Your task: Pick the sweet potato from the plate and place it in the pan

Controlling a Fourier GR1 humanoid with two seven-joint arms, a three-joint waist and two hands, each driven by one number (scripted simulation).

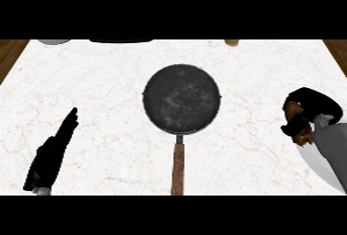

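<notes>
Pan (181, 98): dark, round, speckled inside, at the middle of the white marble counter (102, 82). Nothing lies in it. Its brown wooden handle (178, 167) runs straight toward the near edge.

Right hand (308, 117): black, at the right edge of the view, to the right of the pan and apart from it. Fingers curled round a brown object, the sweet potato (294, 120), of which only patches show between the fingers. The grey forearm (328, 151) enters from the near right.

Left hand (55, 149): black, at the near left, well apart from the pan. Fingers straight and together, pointing toward the far side; it holds nothing.

Plate: partly visible just below the right hand, a pale curved rim beside the forearm; the hand and forearm cover the rest.

Far edge, cut off by the view: a pale rounded item (53, 41) at the left, a dark flat shape (122, 41) beside it, a small tan item (232, 43) toward the right. None can be identified.

Wooden strips (10, 55) border the counter at both far corners.
</notes>
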